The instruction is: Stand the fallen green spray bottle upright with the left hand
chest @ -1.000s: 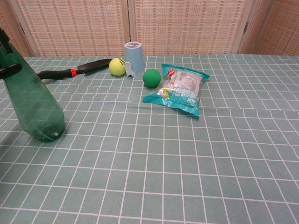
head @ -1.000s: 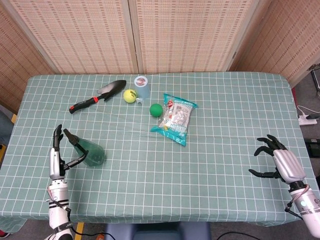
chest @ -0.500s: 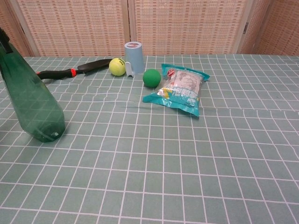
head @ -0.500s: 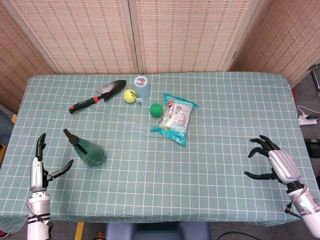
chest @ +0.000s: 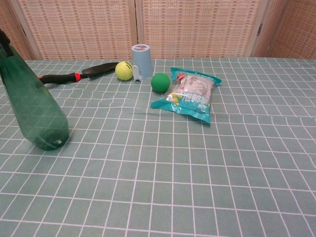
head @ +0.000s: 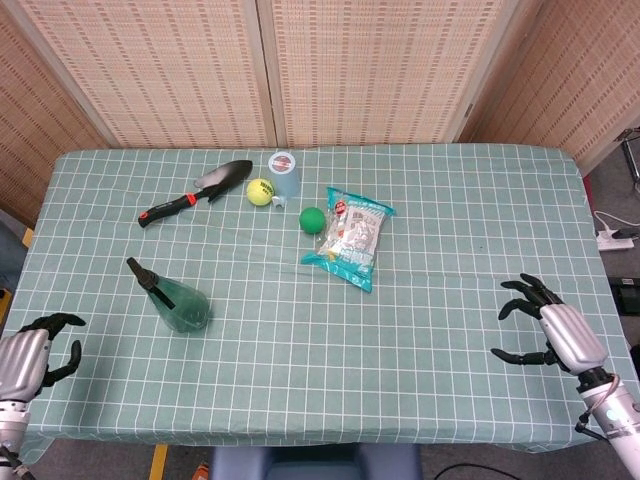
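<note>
Your table wore a green checked cloth, and on it the green spray bottle stood upright near the left edge. Toward the far side you had a trowel, a yellow tennis ball touching a pale blue cup, then a green ball just beside a snack packet.

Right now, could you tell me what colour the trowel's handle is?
Black with an orange-red band, clearest in the chest view: trowel.
</note>
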